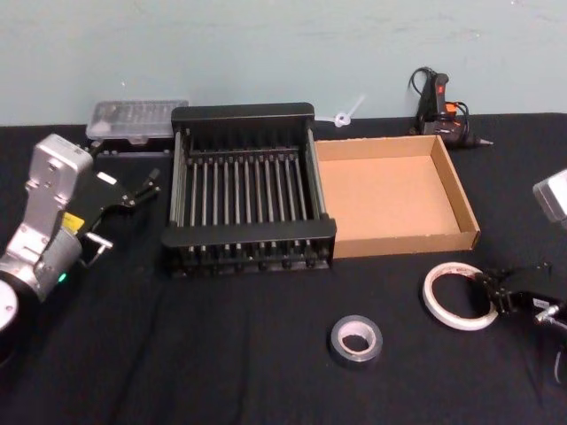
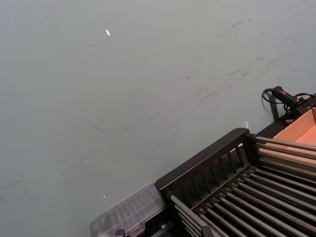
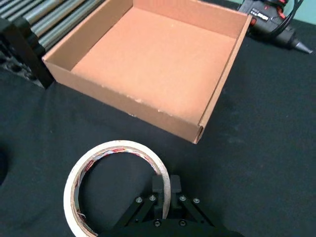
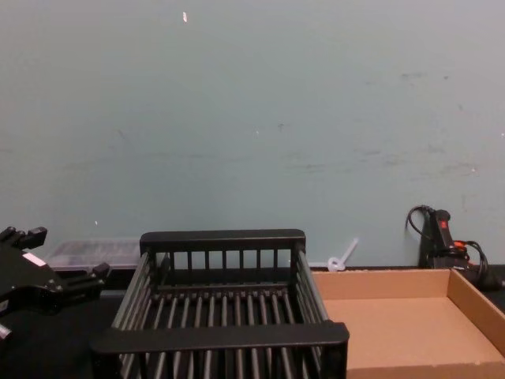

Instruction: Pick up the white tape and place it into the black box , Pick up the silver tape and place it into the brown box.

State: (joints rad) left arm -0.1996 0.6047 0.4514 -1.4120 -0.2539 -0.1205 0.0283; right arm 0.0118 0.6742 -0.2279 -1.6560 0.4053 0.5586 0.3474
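A black-clothed table [image 1: 221,354] carries the black box [image 1: 248,190], a slatted plastic crate with thick solid rims, standing side by side and touching, at its right wall, the brown box [image 1: 394,190], a shallow cardboard tray with low walls. Both containers hold nothing.

At the table's left edge the left gripper [image 1: 142,188] hangs above the cloth just beside the crate's left wall, its fingers spread apart and holding nothing. Behind it a clear plastic case [image 1: 137,119] sits at the crate's far left corner.

Near the front right, the white tape [image 1: 456,297], a wide thin-walled ring, lies flat on the cloth in front of the tray's near right corner. The right gripper [image 1: 493,292] has its fingers pinched on the ring's right-hand wall, one inside the hollow and one outside [image 3: 164,190].

The silver tape [image 1: 356,340], a smaller dark grey roll with a pale core, lies flat to the left of the white ring, apart from it and nearer the front edge.

A black glue gun [image 1: 443,115] rests behind the tray's far right corner.
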